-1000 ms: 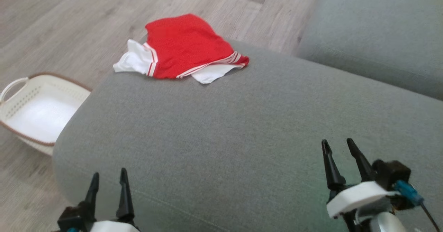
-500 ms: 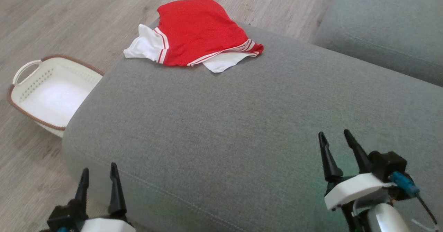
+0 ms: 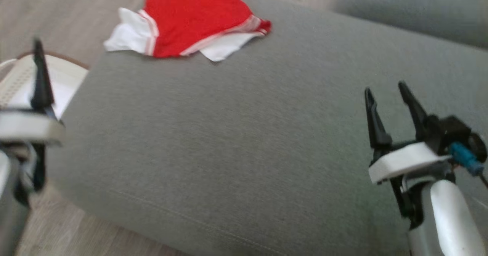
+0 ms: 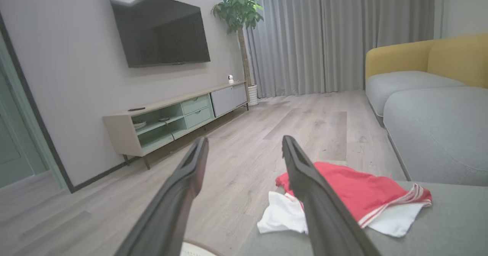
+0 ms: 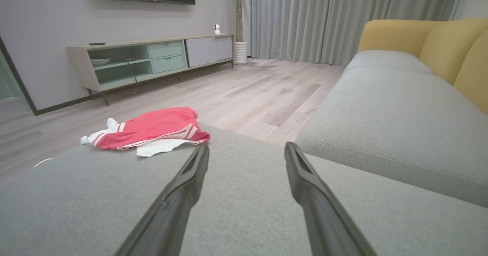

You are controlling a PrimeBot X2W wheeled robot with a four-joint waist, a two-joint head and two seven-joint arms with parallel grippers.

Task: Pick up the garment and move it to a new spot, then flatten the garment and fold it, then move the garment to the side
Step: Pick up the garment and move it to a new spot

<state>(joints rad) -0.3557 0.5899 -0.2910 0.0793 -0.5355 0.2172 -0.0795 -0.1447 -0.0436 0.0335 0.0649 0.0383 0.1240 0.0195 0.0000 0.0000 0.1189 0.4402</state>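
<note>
The garment, red with white stripes and white cloth showing under it, lies crumpled at the far left corner of the grey sofa cushion. My left gripper is open and empty, held off the cushion's left side. One of its dark fingers stands at the left edge of the head view, and the garment lies ahead and to the right. My right gripper is open and empty above the cushion's near right part. In the right wrist view the garment lies ahead of this gripper, to the left.
A white basket with a brown rim sits on the wooden floor by the cushion's left side, partly behind my left gripper. A second grey sofa seat with yellow backrests lies at the right. A TV stand lines the far wall.
The head camera has shifted. Both grippers stand higher in the view, the left now at the left edge in front of the basket. The garment lies as before.
</note>
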